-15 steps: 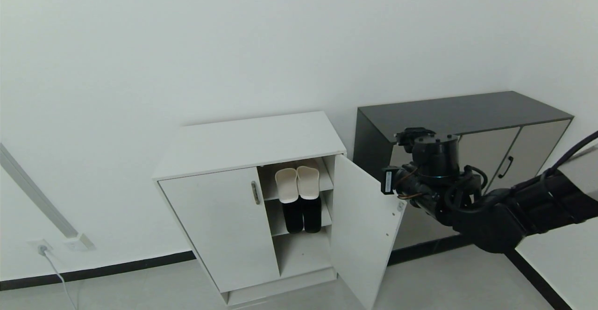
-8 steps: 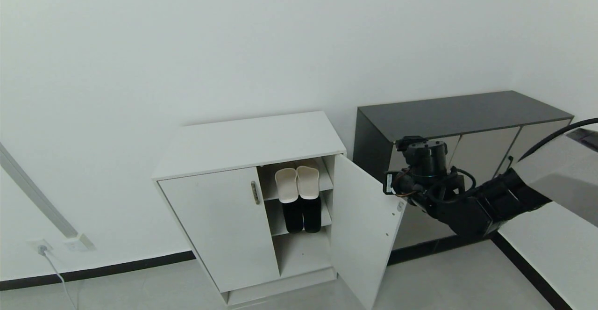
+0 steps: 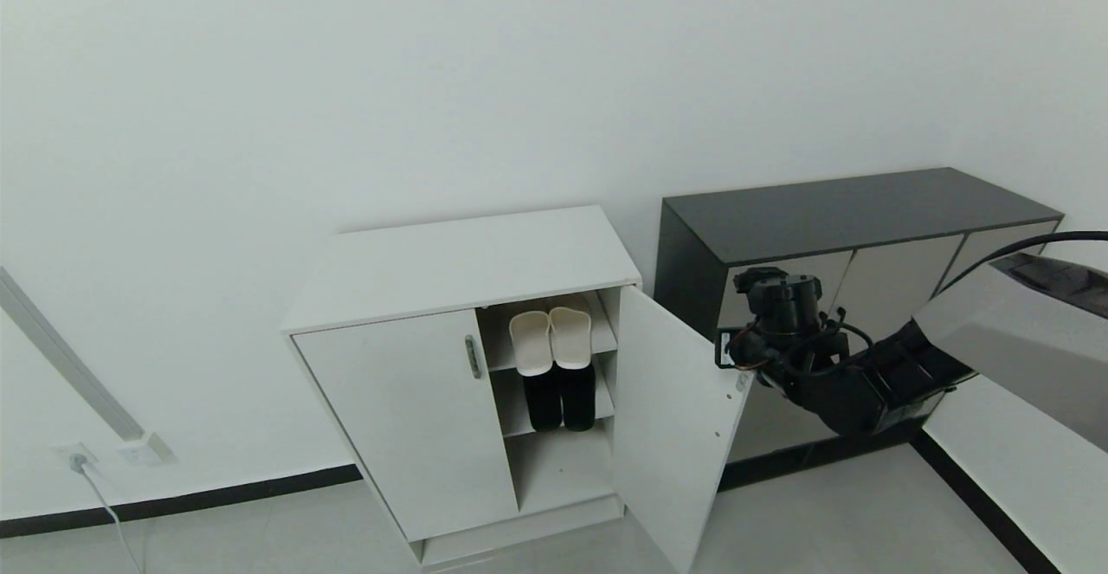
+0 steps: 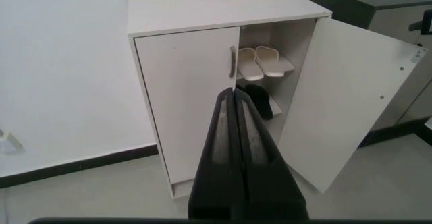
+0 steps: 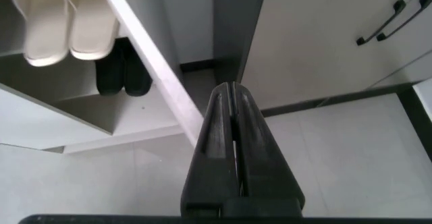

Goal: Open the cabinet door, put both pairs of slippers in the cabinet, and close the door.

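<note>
- Head view: cream foam slippers (image 3: 550, 340) lie on the white wooden cabinet's (image 3: 459, 267) upper shelf, and black slippers (image 3: 561, 396) on the shelf below.
- Right pincer (image 5: 233, 89), clenched on nothing, has dropped behind the open white door (image 3: 671, 418), which hasn't moved.
- Left pincer (image 4: 234, 92) is clenched, empty.
- Probably only the door-closing push remains.

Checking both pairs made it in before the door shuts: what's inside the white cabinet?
On the upper shelf lie white slippers, with black slippers on the shelf below. The closed left door hides the cabinet's other half.
</note>
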Motion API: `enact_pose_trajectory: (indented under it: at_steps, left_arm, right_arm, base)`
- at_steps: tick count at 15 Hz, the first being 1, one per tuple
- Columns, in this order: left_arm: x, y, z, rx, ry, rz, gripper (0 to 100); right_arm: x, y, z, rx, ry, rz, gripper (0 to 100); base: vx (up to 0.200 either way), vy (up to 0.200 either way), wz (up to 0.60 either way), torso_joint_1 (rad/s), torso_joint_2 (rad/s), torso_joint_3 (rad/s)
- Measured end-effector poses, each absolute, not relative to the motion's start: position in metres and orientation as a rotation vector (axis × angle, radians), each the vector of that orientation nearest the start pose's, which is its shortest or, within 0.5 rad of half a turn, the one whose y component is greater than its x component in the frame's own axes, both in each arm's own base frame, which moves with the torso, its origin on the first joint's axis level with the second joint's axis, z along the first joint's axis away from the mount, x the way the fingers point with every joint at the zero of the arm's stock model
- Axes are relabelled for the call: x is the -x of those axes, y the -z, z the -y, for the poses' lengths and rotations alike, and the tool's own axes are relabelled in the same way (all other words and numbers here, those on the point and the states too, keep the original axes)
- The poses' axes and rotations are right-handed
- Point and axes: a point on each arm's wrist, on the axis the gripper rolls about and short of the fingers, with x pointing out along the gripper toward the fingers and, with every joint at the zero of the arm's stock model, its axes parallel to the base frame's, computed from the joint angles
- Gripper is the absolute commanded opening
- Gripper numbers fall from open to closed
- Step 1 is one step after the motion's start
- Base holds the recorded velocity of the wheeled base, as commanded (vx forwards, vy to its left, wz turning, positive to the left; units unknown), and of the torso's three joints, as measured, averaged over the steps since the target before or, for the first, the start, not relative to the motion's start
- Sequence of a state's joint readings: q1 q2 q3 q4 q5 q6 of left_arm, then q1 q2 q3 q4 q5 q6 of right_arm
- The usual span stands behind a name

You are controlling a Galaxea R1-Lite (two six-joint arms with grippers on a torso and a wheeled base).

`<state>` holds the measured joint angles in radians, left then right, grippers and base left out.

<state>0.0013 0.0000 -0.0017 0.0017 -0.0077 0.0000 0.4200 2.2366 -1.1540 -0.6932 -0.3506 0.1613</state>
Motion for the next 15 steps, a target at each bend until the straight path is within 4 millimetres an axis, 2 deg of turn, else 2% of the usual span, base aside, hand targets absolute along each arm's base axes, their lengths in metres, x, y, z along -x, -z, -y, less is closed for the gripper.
enact_pose_trajectory:
  at_steps: [15]
  left_arm:
    - [0.023,-0.076,0.0,0.001,0.004,0.0,0]
  right_arm:
    - [-0.395,-0.065,-0.168,0.001,-0.036,-0.397,0]
  base:
    - [0.0,0.0,0.0,0.0,0.0,0.0]
